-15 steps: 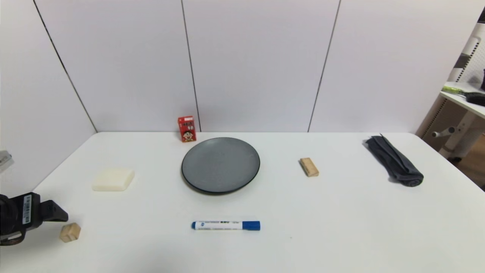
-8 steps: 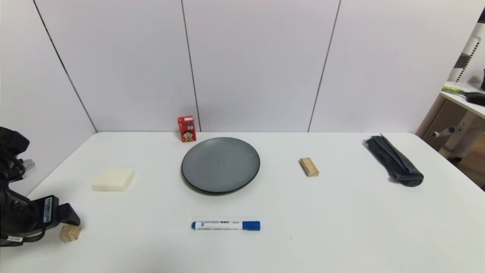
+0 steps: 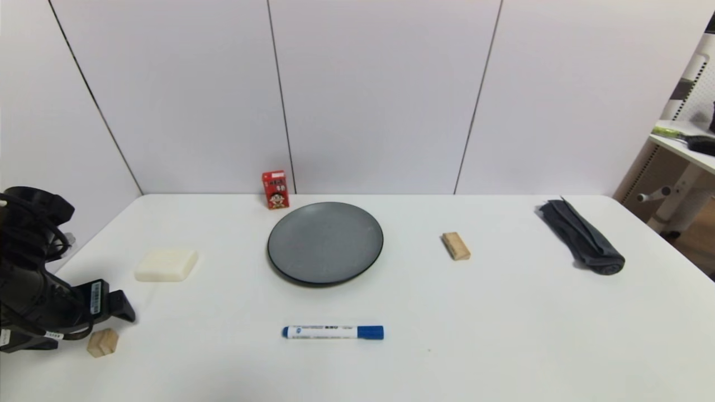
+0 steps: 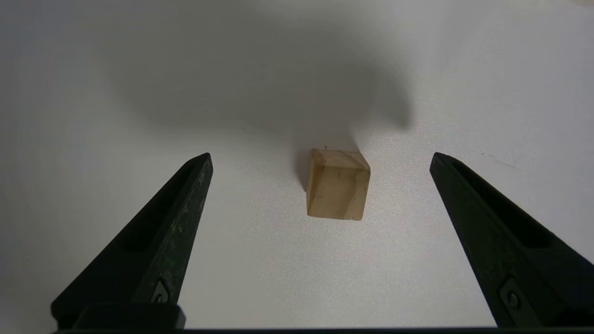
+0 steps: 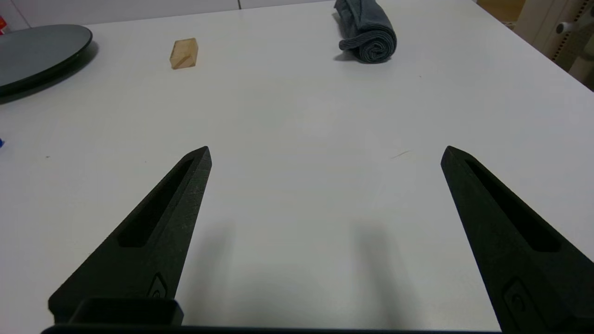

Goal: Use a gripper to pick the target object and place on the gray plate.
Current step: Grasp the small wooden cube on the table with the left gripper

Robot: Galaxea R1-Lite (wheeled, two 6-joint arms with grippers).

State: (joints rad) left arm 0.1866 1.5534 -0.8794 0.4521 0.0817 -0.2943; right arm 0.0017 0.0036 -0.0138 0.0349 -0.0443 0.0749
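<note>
Left wrist view shows my left gripper (image 4: 320, 157) spread wide with the wooden cube (image 4: 338, 184) between the fingertips, so I should descend centred, then squeeze flat faces.

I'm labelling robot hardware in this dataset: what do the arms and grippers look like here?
The left gripper has two matte black, tapered, wedge-shaped fingers with recessed slots and a small screw near each base. In the head view its black body carries looped black cables and small white barcode labels. The right gripper has identical black fingers.
</note>
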